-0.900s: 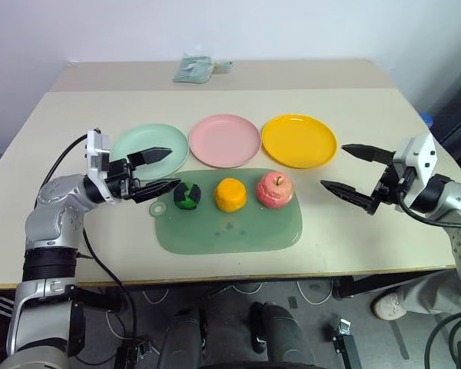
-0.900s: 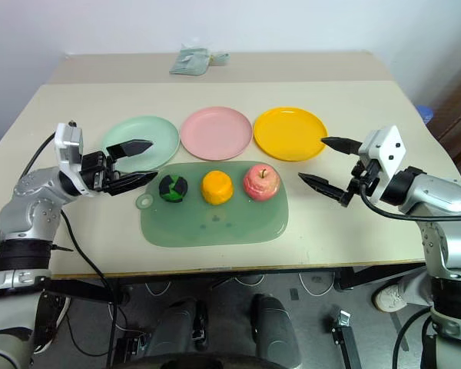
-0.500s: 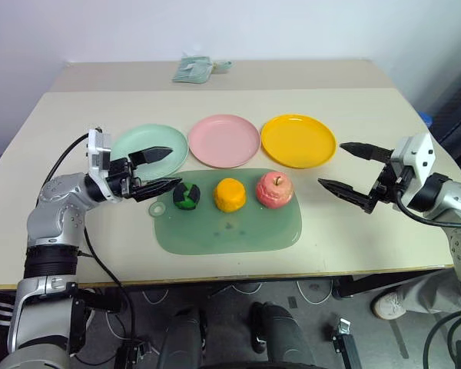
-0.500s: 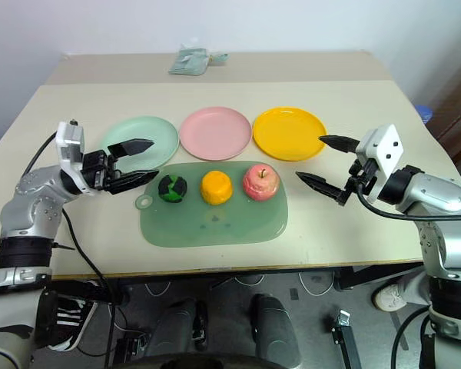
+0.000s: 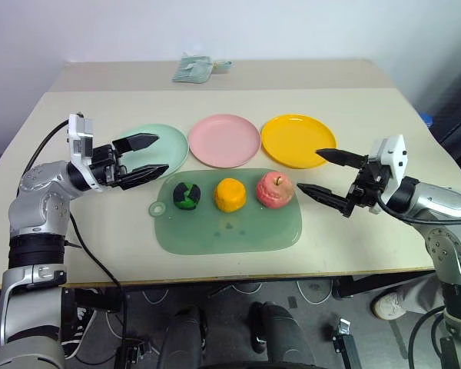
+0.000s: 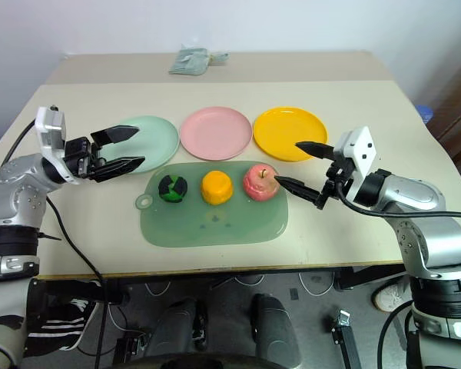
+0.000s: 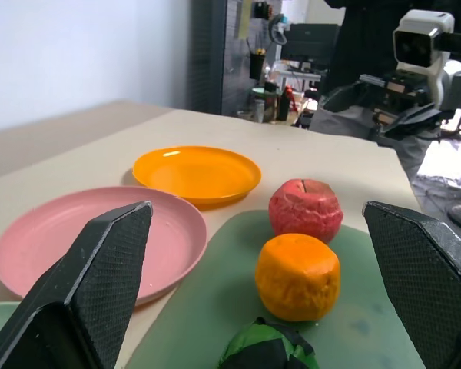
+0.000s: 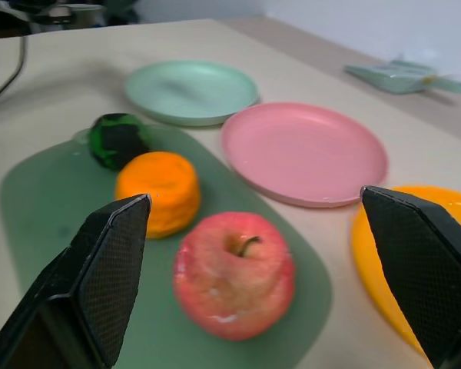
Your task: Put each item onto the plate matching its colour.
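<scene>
All three toy foods sit in a row on the green mat (image 5: 229,223), which serves as the landmark here: the green-and-black round one (image 5: 187,196) at its left end, the orange fruit (image 5: 230,194) in the middle, the pinkish-red apple (image 5: 274,190) at its right end. Just beyond the mat's far edge lie the mint plate (image 5: 169,142), the pink plate (image 5: 224,140) and the yellow plate (image 5: 298,140), all empty. The right gripper (image 5: 320,173) hangs at the mat's right edge with its fingers spread wide and empty, pointing across toward the apple, which lies straight ahead of it and close. The left gripper (image 5: 150,155) hovers off the mat's left far corner, over the mint plate's near rim, likewise wide apart and empty. The apple is round, so no axis matters; the right arm looks nearer and best placed to take it
</scene>
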Controlling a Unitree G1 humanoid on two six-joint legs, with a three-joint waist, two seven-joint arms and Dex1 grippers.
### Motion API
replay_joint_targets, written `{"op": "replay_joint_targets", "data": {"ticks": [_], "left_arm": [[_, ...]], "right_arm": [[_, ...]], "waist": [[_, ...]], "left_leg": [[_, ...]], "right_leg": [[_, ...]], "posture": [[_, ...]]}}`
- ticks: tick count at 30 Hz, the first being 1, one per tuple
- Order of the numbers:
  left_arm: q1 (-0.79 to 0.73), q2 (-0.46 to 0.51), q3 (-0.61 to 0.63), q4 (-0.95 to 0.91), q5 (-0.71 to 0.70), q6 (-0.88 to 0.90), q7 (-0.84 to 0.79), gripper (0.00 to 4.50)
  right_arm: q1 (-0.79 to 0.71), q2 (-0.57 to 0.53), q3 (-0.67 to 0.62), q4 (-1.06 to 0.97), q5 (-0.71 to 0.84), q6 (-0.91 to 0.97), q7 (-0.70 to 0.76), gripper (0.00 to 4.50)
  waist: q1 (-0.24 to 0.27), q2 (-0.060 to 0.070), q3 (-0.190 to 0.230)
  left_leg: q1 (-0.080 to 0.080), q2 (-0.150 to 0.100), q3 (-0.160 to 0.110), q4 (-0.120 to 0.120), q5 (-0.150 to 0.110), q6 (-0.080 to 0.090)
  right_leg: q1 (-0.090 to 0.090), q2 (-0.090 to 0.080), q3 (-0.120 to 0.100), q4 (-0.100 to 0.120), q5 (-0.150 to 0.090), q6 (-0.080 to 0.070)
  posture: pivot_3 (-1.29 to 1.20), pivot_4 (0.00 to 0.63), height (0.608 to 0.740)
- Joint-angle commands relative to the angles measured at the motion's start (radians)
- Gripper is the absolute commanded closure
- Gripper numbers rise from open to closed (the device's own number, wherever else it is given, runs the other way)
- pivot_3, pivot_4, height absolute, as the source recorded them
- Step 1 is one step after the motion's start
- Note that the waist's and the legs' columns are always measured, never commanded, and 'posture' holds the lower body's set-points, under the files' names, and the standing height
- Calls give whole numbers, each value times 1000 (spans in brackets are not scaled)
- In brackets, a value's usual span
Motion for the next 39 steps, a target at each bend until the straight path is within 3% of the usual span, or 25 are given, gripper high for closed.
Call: {"op": "replay_joint_targets", "data": {"ticks": [1,9,24,39], "left_arm": [[-6,44,10,-16,8,37,10,0],[34,84,-36,-23,88,23,19,0],[80,-44,-171,-62,186,-60,61,0],[17,-148,-241,127,332,-275,135,0]], "right_arm": [[-25,-21,-2,-58,28,36,-5,38],[-47,-106,85,-146,1,141,12,38],[-80,-94,72,-235,56,251,-42,38],[-103,-91,63,-255,91,249,-78,38]], "waist": [[0,0,0],[0,0,0],[21,0,0],[21,0,0]], "left_leg": [[0,0,0,0,0,0],[0,0,0,0,0,0],[0,0,0,0,0,0],[0,0,0,0,0,0]], "right_leg": [[0,0,0,0,0,0],[0,0,0,0,-1,-1],[-1,-1,0,0,-1,-2],[-1,-1,0,0,-1,-2]], "posture": [[0,150,740],[0,150,740],[0,150,740],[0,150,740]]}}
